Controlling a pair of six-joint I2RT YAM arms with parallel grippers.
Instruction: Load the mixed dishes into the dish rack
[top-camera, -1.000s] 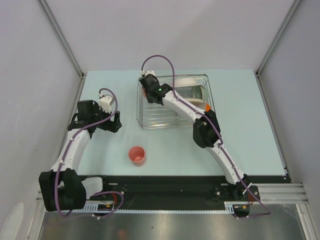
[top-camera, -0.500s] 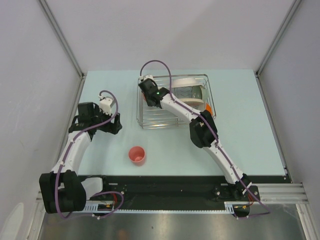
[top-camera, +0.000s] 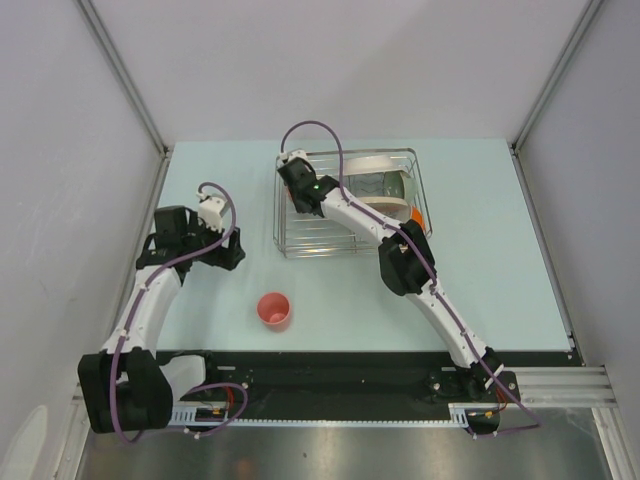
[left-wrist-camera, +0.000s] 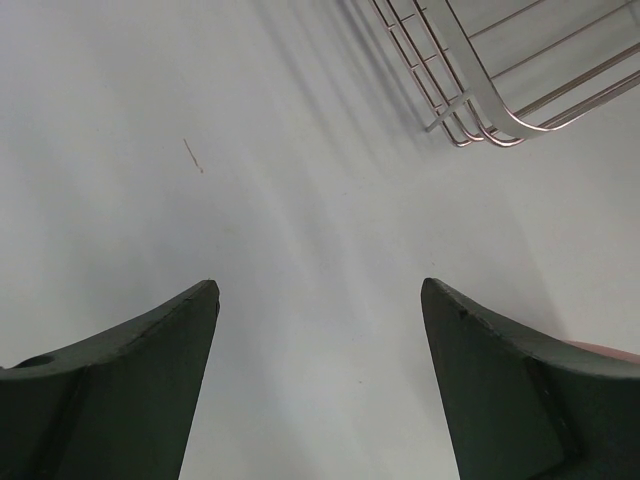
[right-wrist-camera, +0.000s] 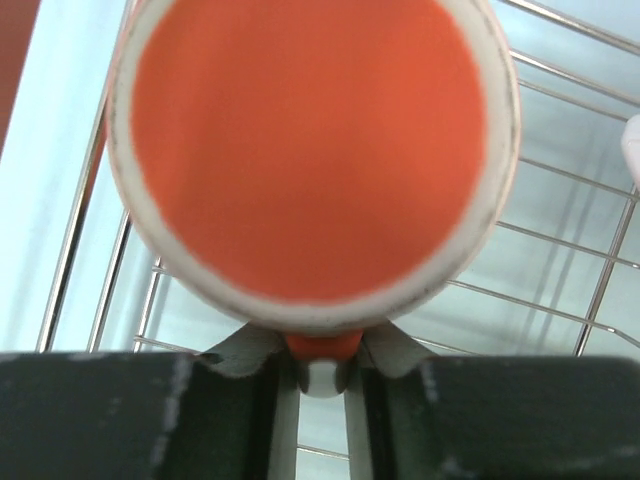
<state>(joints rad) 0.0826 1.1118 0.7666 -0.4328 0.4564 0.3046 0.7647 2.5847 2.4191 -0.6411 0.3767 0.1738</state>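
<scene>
The silver wire dish rack stands at the table's far middle, and its corner shows in the left wrist view. A white plate and a pale green bowl stand in it. My right gripper hangs over the rack's left end. It is shut on the handle of the orange-red mug, whose base faces the wrist camera. A pinkish cup stands upright on the table in front. My left gripper is open over bare table, left of the rack.
An orange-edged dish peeks out at the rack's right side beside my right arm. The enclosure walls close in the table on the left, the right and the far side. The arm bases sit along the near edge.
My right gripper has come down slightly over the rack with the mug. The left arm has drawn back a little toward the near side.
</scene>
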